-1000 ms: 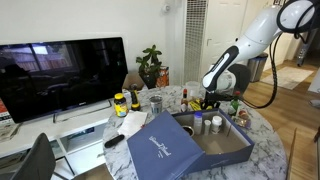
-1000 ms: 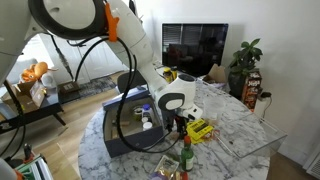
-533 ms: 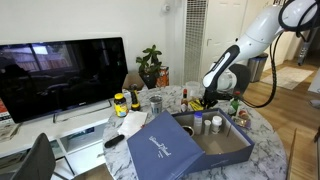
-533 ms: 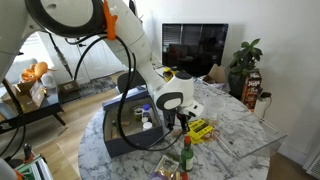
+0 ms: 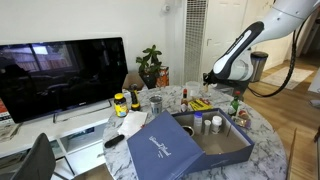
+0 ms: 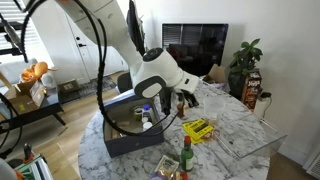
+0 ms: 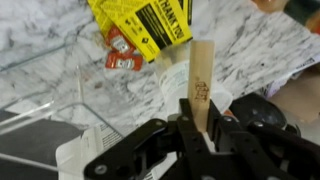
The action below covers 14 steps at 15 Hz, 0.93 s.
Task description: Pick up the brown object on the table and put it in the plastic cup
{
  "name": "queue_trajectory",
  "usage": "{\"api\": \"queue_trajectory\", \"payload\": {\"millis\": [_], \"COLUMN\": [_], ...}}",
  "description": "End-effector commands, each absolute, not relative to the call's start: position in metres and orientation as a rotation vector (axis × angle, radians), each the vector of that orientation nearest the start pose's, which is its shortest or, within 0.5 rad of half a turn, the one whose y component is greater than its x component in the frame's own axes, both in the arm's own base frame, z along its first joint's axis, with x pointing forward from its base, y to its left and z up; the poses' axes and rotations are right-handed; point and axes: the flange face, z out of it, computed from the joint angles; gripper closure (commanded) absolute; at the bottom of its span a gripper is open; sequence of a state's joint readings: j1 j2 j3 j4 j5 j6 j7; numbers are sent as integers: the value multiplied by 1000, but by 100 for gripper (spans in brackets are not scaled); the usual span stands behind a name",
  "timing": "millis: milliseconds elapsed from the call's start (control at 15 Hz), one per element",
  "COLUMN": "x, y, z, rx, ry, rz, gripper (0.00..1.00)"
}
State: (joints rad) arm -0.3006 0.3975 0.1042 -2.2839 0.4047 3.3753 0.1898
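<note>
Claw clamped on the brown stick, held up off the table just beside the yellow packet; pick looks done. Next: carry to the cup, right next to the packet, and lower the stick in end-first

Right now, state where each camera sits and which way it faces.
Exterior view: past the table edge, facing blue box and TV; arm at right.
Exterior view: close beside the arm, facing TV.
Wrist view: looks down past the gripper, shut on the brown stick, at marble table.
Shared: yellow packet.
</note>
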Motion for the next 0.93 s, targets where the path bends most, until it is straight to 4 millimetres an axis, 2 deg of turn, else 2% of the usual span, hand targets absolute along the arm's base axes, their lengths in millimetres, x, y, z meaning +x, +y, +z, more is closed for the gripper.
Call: {"api": "queue_trajectory", "payload": {"millis": [0,200,333,533,867], "x": [537,560,573,600,641], "y": [-167,-181,-189,-185,-187], "z": [277,268,270,278,272], "rx": [-2553,-2574,-2551,-2542,-2602], "ry": [1268,1307,1356,1353,1340], "rz": [-1187,-1226,-1251,-1290,-1273], "gripper": [96,96,96,96,96]}}
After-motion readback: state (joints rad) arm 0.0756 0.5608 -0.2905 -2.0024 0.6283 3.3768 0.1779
